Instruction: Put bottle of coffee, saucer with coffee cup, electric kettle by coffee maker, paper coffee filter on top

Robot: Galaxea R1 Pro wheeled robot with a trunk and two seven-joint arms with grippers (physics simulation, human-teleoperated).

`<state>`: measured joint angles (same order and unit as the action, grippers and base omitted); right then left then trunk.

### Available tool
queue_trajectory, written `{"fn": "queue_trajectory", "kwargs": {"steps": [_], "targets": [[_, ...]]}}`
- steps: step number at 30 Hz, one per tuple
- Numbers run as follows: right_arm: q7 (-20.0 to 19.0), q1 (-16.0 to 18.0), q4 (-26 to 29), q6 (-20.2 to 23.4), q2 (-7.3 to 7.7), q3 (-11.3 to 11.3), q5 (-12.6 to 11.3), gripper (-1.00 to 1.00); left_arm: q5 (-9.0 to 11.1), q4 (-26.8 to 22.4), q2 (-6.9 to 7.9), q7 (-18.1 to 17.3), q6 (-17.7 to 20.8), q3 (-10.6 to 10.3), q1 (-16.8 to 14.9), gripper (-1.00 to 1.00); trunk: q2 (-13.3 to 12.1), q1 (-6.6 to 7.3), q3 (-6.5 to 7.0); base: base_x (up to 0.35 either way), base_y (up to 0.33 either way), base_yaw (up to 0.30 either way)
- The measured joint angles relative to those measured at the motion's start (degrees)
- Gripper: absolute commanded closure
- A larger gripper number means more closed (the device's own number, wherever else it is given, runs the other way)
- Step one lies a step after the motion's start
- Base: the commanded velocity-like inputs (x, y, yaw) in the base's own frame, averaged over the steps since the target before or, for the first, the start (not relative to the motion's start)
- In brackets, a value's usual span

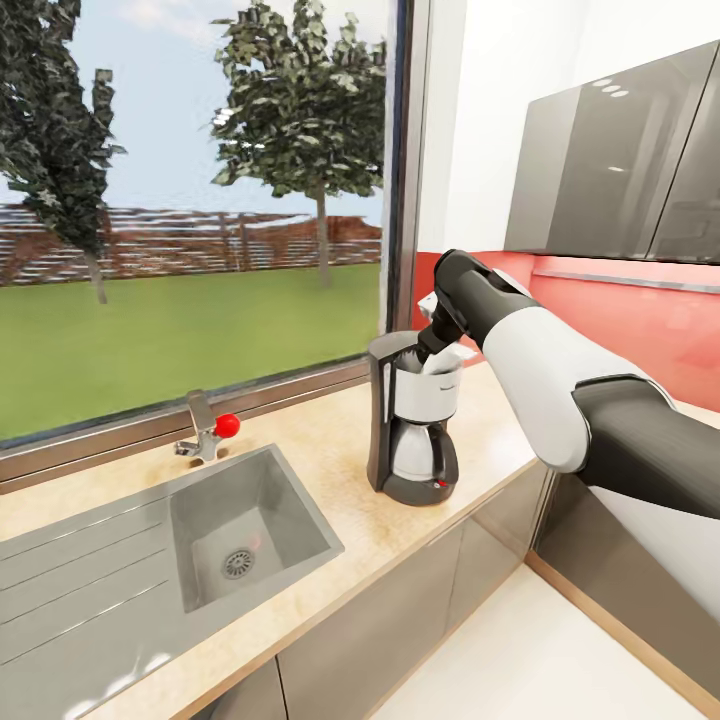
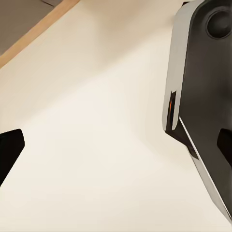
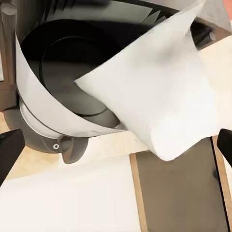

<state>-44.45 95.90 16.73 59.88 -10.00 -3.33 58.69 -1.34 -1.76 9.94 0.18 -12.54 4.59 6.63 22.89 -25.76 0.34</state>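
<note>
The coffee maker (image 1: 415,420), black with a white front and glass carafe, stands on the kitchen countertop (image 1: 330,470) by the window. My right gripper (image 1: 437,345) hovers just above its top. In the right wrist view the paper coffee filter (image 3: 154,92), white and crinkly, lies tilted on the coffee maker's (image 3: 63,63) round black top, one end overhanging the edge. The right gripper (image 3: 116,147) is open, fingers wide apart and clear of the filter. The filter (image 1: 452,358) shows as a white patch under the wrist. My left gripper (image 2: 116,147) is open over pale floor.
A steel sink (image 1: 240,530) with a drainboard and a red-knobbed faucet (image 1: 215,430) lies left of the coffee maker. A large window runs behind the counter. Grey wall cabinets (image 1: 620,160) hang over a red backsplash at right. Dark cabinet fronts (image 3: 179,193) run below the counter edge.
</note>
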Motion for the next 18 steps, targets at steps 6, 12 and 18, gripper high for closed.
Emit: {"fn": "queue_trajectory", "kwargs": {"steps": [6, 12, 18], "targets": [[0.0, 0.0, 0.0, 0.0, 0.00, 0.0, 0.0, -1.00, 0.0, 0.0, -0.06, 0.0, 0.0, 0.0, 0.0, -1.00, 0.0, 0.00, 0.00, 0.000, 0.000, 0.000], [0.0, 0.0, 3.5, 0.0, 0.00, -0.1, -0.1, -1.00, 0.0, 0.0, -0.09, 0.0, 0.0, 0.0, 0.0, -1.00, 0.0, 0.00, 0.00, 0.000, 0.000, 0.000], [0.0, 0.0, 8.7, 0.0, 0.00, -0.1, -0.3, -1.00, 0.0, 0.0, -0.09, 0.0, 0.0, 0.0, 0.0, -1.00, 0.0, 0.00, 0.00, 0.000, 0.000, 0.000]]}}
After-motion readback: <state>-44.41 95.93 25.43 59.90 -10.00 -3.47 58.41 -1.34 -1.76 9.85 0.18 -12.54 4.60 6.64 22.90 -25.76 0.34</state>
